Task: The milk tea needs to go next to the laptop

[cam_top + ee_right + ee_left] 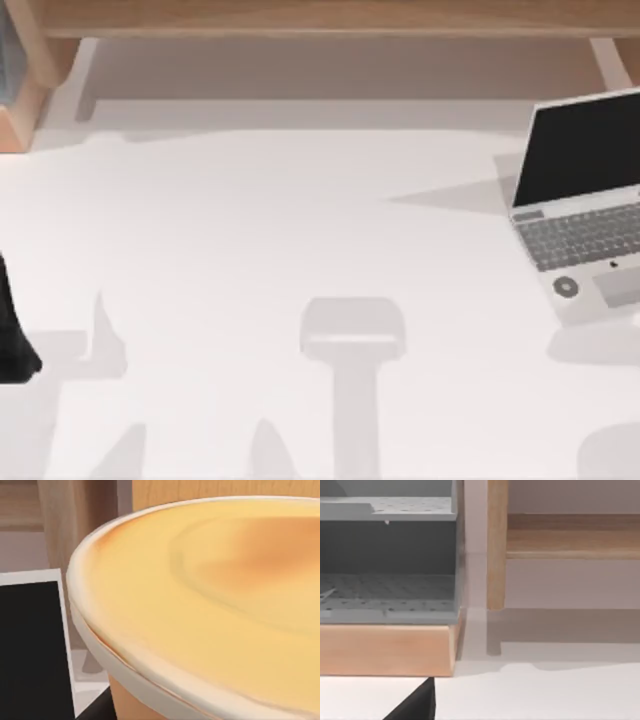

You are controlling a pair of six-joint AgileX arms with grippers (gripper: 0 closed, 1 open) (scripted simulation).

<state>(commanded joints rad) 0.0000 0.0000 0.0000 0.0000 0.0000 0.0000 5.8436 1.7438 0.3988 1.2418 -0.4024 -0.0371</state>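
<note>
Carry step, I'd judge: the milk tea (210, 615) fills the right wrist view beside the laptop (585, 200) at three o'clock on the tabletop (300, 230), the right hand's grip impossible to tell, a gentle set-down beside it looks next.

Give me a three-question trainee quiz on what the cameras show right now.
1. True or false: the laptop is closed.
2. On which side of the table does the laptop sit in the top view? A) left B) right C) centre
3. Fill in: the right wrist view looks closely at the orange lid of the ____.

Key: 1 false, it stands open with its black screen up. 2 B. 3 milk tea cup, with the laptop's screen edge beside it.
</note>
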